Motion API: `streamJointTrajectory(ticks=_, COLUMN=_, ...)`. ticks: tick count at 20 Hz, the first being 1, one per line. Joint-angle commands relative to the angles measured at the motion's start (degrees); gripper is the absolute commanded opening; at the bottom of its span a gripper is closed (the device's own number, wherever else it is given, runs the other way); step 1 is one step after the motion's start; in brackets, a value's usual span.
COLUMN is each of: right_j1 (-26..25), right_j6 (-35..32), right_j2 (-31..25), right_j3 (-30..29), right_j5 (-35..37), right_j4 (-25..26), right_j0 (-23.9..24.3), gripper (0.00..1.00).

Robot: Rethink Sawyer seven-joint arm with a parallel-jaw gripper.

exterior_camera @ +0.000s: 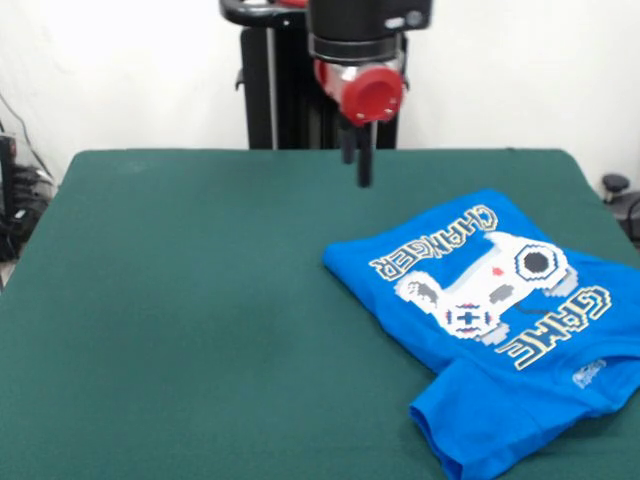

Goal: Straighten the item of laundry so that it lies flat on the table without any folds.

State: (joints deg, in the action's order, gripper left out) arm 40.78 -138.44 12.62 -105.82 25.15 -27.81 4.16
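Observation:
The bright blue T-shirt (470, 330) lies on the right part of the dark green table (200, 300), print side up with the white controller print and "GAME CHANGER" lettering showing. It lies at an angle. One sleeve sticks out toward the front edge, and the cloth by it is creased and doubled over. Its right side runs out of the picture. My gripper (357, 165) hangs from the red and black wrist above the far middle of the table. It is clear of the shirt, beyond and left of the shirt's far corner, and holds nothing.
The black pedestal (275, 90) stands behind the table's far edge against a white wall. Cables and small gear (20, 190) sit beyond the table's left edge. A dark object (615, 185) stands off the right far corner.

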Motion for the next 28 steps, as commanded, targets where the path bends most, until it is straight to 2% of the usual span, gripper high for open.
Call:
streamJointTrajectory(ticks=1, right_j1=-5.6, right_j6=-13.5, right_j2=6.0, right_j3=12.1, right_j5=7.7, right_j4=2.1, right_j0=-3.7, gripper=1.0)
streamJointTrajectory(ticks=3, right_j1=-8.4, right_j6=-12.1, right_j2=6.5, right_j3=15.5, right_j5=7.9, right_j4=2.2, right_j0=-2.8, gripper=1.0)
streamJointTrajectory(ticks=6, right_j1=-10.8, right_j6=-9.6, right_j2=4.8, right_j3=17.2, right_j5=6.6, right_j4=1.5, right_j0=-0.4, gripper=1.0)
streamJointTrajectory(ticks=13, right_j1=-9.9, right_j6=-7.5, right_j2=3.0, right_j3=16.8, right_j5=8.4, right_j4=1.4, right_j0=1.5, gripper=1.0)
streamJointTrajectory(ticks=18, right_j1=-9.5, right_j6=-7.5, right_j2=4.3, right_j3=11.7, right_j5=6.1, right_j4=2.3, right_j0=1.5, gripper=1.0)
streamJointTrajectory(ticks=23, right_j1=-7.6, right_j6=-4.8, right_j2=-0.3, right_j3=4.8, right_j5=-0.5, right_j4=1.4, right_j0=3.9, gripper=1.0)
streamJointTrajectory(ticks=28, right_j1=-6.3, right_j6=-5.7, right_j2=-4.0, right_j3=1.5, right_j5=-3.7, right_j4=-0.4, right_j0=4.2, gripper=1.0)
